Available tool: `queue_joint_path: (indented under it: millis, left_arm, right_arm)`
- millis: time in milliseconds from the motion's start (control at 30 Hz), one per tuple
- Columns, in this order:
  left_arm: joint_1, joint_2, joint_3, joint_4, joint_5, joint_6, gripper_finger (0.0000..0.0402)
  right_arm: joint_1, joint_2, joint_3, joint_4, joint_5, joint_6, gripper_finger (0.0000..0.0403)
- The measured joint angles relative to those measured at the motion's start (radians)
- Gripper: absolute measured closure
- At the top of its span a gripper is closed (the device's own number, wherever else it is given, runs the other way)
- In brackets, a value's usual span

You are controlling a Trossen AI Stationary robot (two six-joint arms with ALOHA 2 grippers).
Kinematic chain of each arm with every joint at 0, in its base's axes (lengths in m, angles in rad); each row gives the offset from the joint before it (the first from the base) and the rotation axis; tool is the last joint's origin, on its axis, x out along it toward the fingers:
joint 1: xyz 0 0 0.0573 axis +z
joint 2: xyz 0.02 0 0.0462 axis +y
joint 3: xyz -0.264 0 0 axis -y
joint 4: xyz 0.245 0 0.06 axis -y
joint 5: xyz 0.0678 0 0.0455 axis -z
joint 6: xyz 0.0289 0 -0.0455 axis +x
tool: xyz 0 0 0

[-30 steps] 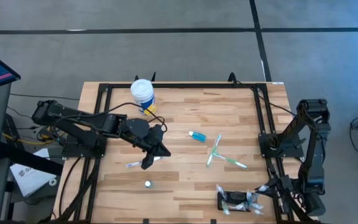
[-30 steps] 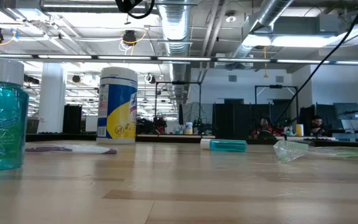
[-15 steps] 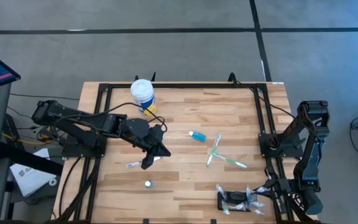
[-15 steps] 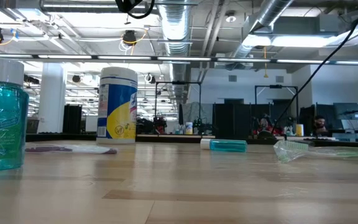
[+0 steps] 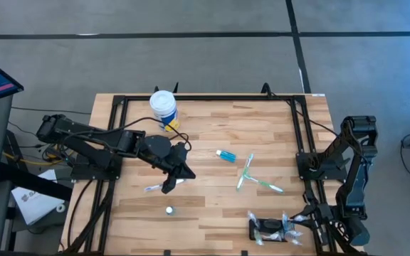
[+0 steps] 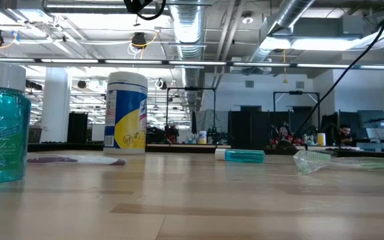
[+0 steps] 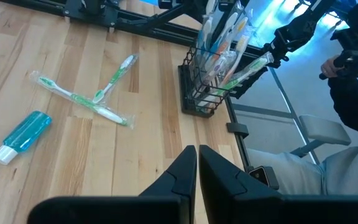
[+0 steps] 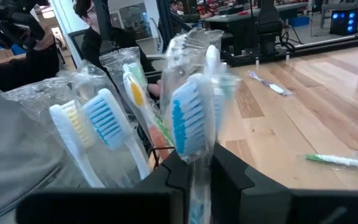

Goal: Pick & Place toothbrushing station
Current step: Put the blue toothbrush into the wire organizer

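Where it lies, toothbrushing station [image 5: 262, 229] runs left-right

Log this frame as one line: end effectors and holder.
left end effector: shut, empty, mid-table | right end effector: toothbrush between fingers, at holder | holder: near right table edge, toothbrushes inside

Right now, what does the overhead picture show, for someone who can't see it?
A wooden table seen from above: the right gripper is at the black toothbrush holder on the near edge, while the left gripper hangs above mid-table, well to the left of two crossed toothbrushes.
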Motion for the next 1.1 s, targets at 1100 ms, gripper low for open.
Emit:
queue_joint_path:
  millis: [1100]
  left_arm:
    - [0.000,0.000,0.000,0.000,0.000,0.000,0.0389]
  right_arm:
    - [0.000,0.001,-0.026,0.050,-0.013,0.054,0.0319]
